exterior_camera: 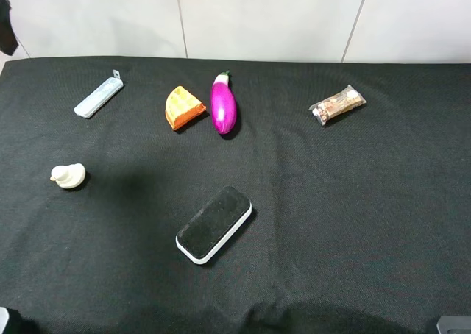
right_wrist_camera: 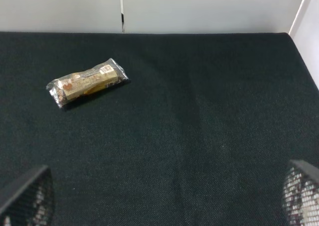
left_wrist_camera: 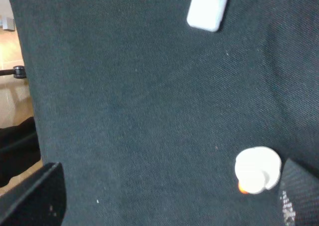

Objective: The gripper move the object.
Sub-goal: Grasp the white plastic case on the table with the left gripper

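Pale-blue translucent flat case (exterior_camera: 98,98) on woven black cloth (exterior_camera: 331,201); left claw (left_wrist_camera: 167,196), right claw (right_wrist_camera: 164,193) spread wide, empty.

The left pincer (left_wrist_camera: 164,198) and right pincer (right_wrist_camera: 162,196) each hang with fingers spread wide

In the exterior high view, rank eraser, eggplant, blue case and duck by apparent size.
1. eraser
2. eggplant
3. blue case, about the eggplant's length but slimmer
4. duck, clearly smallest
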